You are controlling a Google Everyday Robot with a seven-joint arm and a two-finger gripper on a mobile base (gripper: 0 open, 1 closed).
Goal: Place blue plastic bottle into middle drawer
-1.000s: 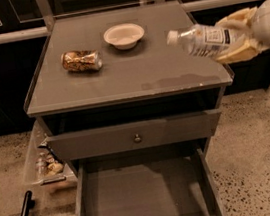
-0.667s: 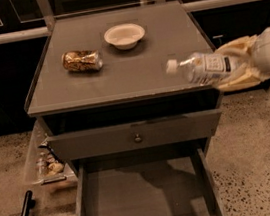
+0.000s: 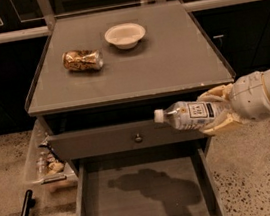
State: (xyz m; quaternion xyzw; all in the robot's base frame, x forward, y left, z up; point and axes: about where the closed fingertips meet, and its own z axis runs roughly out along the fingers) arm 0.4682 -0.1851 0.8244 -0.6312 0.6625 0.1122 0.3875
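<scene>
My gripper [image 3: 218, 110] comes in from the right and is shut on the blue plastic bottle [image 3: 189, 114], a clear bottle with a white cap and a pale label. It holds the bottle on its side, cap pointing left, in front of the cabinet's upper drawer front and above the right part of the open middle drawer [image 3: 145, 194]. The drawer is pulled out, with a broad grey floor that carries the shadow of bottle and arm.
A golden-brown can [image 3: 83, 60] lies on its side on the cabinet top [image 3: 169, 64], beside a white bowl [image 3: 124, 35]. A grey drawer front with a small knob [image 3: 138, 138] sits above the open drawer. A clear bin of snacks [image 3: 45, 158] hangs at the cabinet's left.
My gripper has carried the bottle down and to the left, from over the cabinet top's right edge to in front of the cabinet, above the open drawer.
</scene>
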